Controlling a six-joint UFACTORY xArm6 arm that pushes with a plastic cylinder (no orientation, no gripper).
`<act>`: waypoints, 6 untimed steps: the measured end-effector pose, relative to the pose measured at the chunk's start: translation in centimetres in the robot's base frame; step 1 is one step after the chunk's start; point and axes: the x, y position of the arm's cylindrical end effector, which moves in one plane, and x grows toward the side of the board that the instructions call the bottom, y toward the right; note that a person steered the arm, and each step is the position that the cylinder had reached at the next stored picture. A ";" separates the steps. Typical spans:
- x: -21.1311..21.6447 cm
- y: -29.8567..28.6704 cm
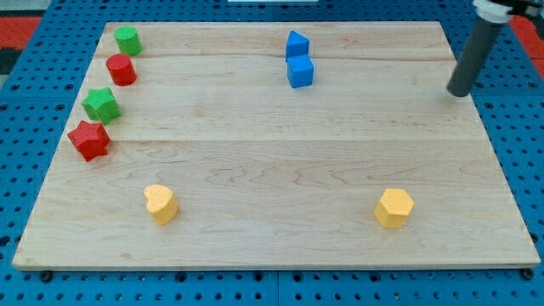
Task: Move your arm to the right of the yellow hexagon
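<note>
Eight blocks sit on the wooden board (272,153): 2 green, 2 red, 2 blue, 2 yellow, w/ the yellow hexagon (394,207) near the view's bottom right, standing alone, and bare wood between it and my tip (459,93), which rests by the view's upper right edge, well apart from every block and touching none. Down the view's left run a green cylinder (127,40), red cylinder (121,70), green star (102,104) and red star (89,140); top centre, a blue triangle block (297,44) touches a blue cube (300,72); a yellow heart (160,203) lies bottom left.
</note>
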 end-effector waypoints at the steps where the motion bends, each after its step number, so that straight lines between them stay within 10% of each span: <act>1: 4.2 2.2; 6: 23.3 -1.1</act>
